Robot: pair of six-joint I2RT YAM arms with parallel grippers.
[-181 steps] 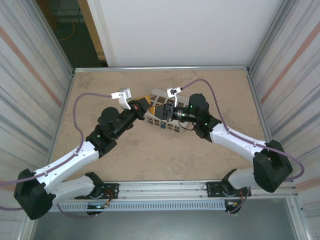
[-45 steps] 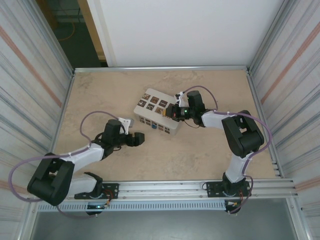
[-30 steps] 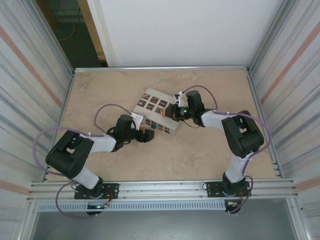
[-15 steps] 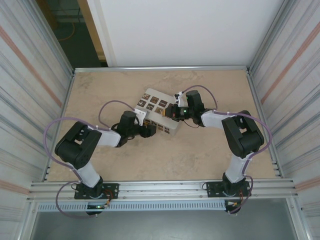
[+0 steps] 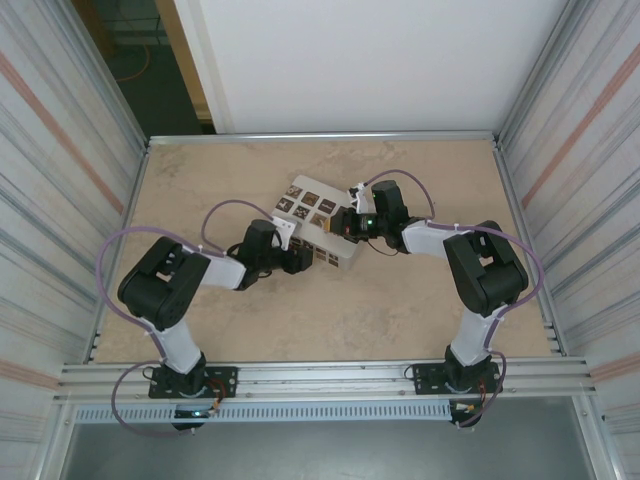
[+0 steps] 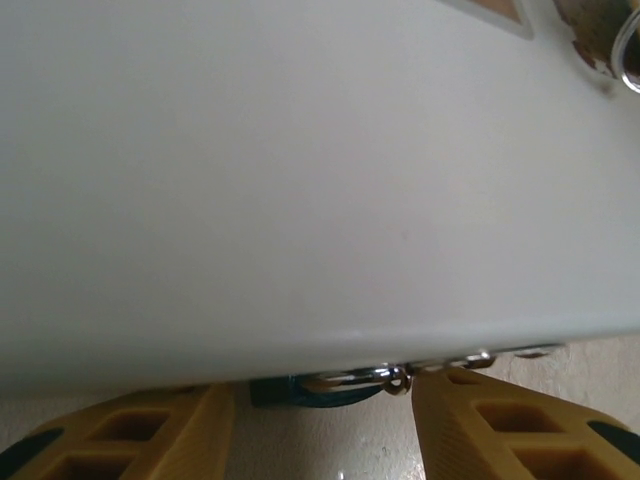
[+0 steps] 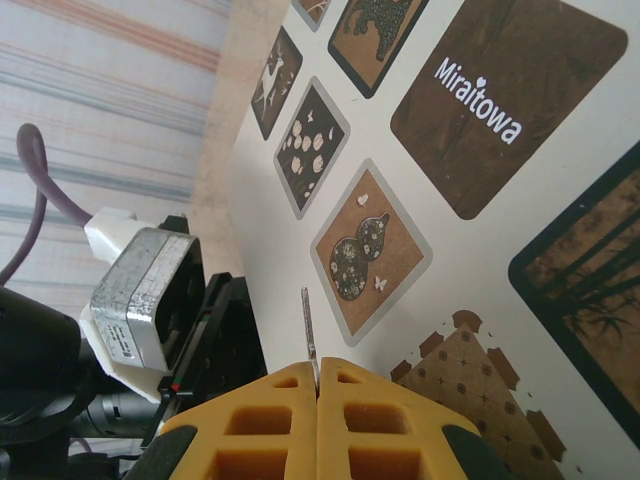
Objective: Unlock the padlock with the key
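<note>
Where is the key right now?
In the right wrist view, the key is pinched between the shut fingers of the right gripper. Its thin blade sticks out over the patterned top of the white box.

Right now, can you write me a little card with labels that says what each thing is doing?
white box: on the table, dark picture tiles on top
padlock: blue, silvery shackle, tucked at the box's lower edge
left end effector: fingers apart, one on each side of the padlock
key: thin, silvery, poking out between the right fingers
right end effector: shut on the key, over the box top
unlocking: not yet done, the key is not in the padlock
</note>
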